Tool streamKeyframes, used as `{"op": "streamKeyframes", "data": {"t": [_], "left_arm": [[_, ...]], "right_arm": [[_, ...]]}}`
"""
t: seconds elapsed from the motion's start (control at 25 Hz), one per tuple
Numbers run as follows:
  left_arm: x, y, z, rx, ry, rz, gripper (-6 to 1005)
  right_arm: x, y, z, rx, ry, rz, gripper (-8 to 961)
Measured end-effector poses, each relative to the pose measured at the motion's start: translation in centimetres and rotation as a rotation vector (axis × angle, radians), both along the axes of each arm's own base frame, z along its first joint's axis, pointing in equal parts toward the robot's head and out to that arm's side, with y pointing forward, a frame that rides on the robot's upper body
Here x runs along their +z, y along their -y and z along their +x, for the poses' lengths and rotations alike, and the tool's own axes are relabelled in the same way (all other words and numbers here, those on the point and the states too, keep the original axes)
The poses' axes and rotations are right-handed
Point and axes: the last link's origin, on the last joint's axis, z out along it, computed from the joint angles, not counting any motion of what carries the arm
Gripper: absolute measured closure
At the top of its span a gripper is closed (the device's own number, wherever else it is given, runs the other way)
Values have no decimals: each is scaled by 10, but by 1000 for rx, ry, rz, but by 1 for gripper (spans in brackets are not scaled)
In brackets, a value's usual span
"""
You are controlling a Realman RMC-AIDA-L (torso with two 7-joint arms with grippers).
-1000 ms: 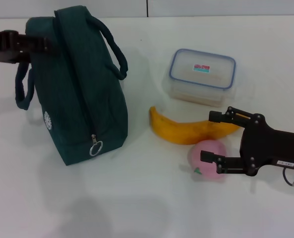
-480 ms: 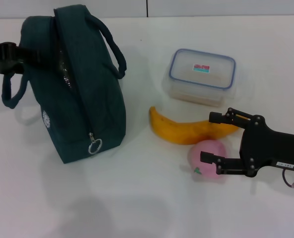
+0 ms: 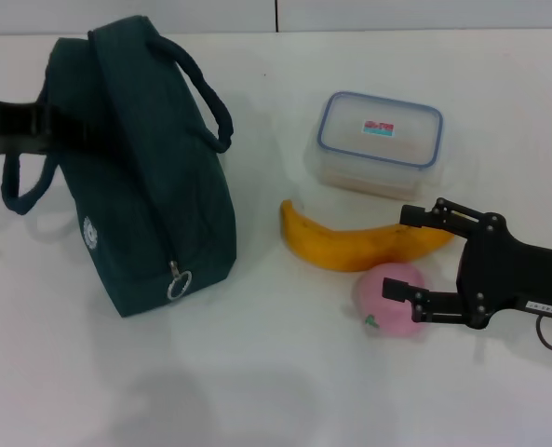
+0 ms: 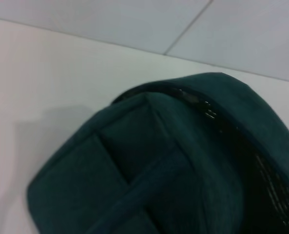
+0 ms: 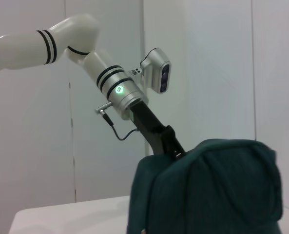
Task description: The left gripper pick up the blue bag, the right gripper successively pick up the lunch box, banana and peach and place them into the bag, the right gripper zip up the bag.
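White tabletop (image 3: pixel 285 391) ran under everything, and I took the bag (image 3: pixel 150 186) as my landmark. Nearest me, to the bag's right, my right gripper (image 3: pixel 401 251) lay low with its fingers spread wide, gripping nothing, one finger over the peach (image 3: pixel 387 298) and the other over the banana (image 3: pixel 350 244). Beyond the banana, farther right of the bag, sat the lunch box (image 3: pixel 378 144), lid on. At the bag's upper left side my left gripper (image 3: pixel 66 126) met the fabric; I could not tell its grip.
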Motion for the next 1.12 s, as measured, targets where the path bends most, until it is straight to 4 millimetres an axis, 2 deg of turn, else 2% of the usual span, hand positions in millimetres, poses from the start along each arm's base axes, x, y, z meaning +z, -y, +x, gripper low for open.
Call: {"op": "streamKeyframes", "data": {"t": [0.16, 0.48, 0.72, 1.0, 1.12], "left_arm": [[-8, 3, 7, -8, 21, -39, 656], [-25, 12, 24, -38, 114, -103, 964], [-26, 13, 35, -65, 177, -107, 964], [-27, 12, 34, -60, 179, -109, 965], [-27, 12, 34, -58, 177, -107, 965]], "right_arm": [[2, 0, 2, -15, -7, 13, 81], [21, -4, 18, -134, -62, 102, 81], [29, -13, 33, -295, -99, 144, 81], [30, -35, 52, -583, -178, 170, 82], [27, -47, 52, -690, -235, 145, 82]]}}
